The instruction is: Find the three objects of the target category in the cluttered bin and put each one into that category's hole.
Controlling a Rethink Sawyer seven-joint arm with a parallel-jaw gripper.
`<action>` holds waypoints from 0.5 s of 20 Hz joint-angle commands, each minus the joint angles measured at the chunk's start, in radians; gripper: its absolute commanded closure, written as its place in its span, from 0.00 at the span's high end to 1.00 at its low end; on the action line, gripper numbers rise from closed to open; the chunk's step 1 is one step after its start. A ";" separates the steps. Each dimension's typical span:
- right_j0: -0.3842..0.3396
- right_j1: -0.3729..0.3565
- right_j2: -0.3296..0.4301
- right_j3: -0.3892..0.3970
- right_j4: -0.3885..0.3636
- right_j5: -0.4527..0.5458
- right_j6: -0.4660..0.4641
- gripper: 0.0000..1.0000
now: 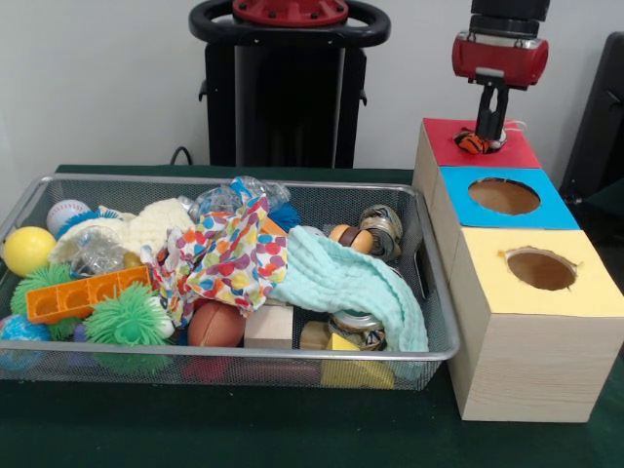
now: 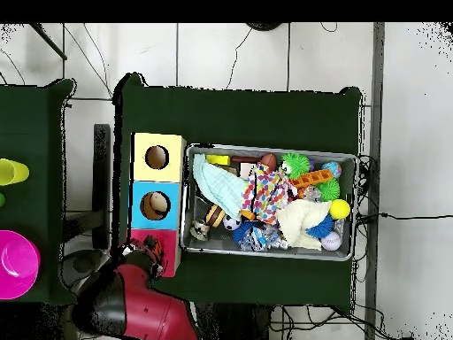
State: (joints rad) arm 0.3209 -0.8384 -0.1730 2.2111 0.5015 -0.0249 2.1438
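Observation:
My gripper (image 1: pixel 492 136) hangs over the red-topped box (image 1: pixel 517 153) at the far end of the row of three boxes. A small orange-and-black striped object (image 1: pixel 473 143) lies on the red top, touching the gripper's tip where the hole is. From overhead, the gripper (image 2: pixel 150 251) sits at the red box (image 2: pixel 168 249), with the arm covering much of it. The wire-mesh bin (image 1: pixel 444 283) holds a jumble: a patterned cloth (image 1: pixel 229 258), a mint cloth (image 1: pixel 351 283), a yellow ball (image 1: pixel 27 250), a baseball (image 1: pixel 66 214), green spiky balls (image 1: pixel 129 317) and a brown football (image 1: pixel 216 323).
The blue-topped box (image 1: pixel 556 210) and the yellow-topped box (image 1: pixel 585 292) each show an open round hole. Also in the bin are an orange block (image 1: pixel 86 293) and a wooden block (image 1: pixel 269 325). A pink bowl (image 2: pixel 18 264) and a yellow cup (image 2: pixel 11 171) stand on the side table.

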 commanded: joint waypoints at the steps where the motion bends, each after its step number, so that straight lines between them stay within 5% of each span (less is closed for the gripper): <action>1: -0.001 -0.002 0.053 0.050 0.017 -0.020 0.237 0.00; 10: 0.044 0.030 0.017 0.046 0.032 -0.014 0.235 0.00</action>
State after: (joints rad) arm 0.3621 -0.8427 -0.1740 2.2150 0.5017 -0.0249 2.1438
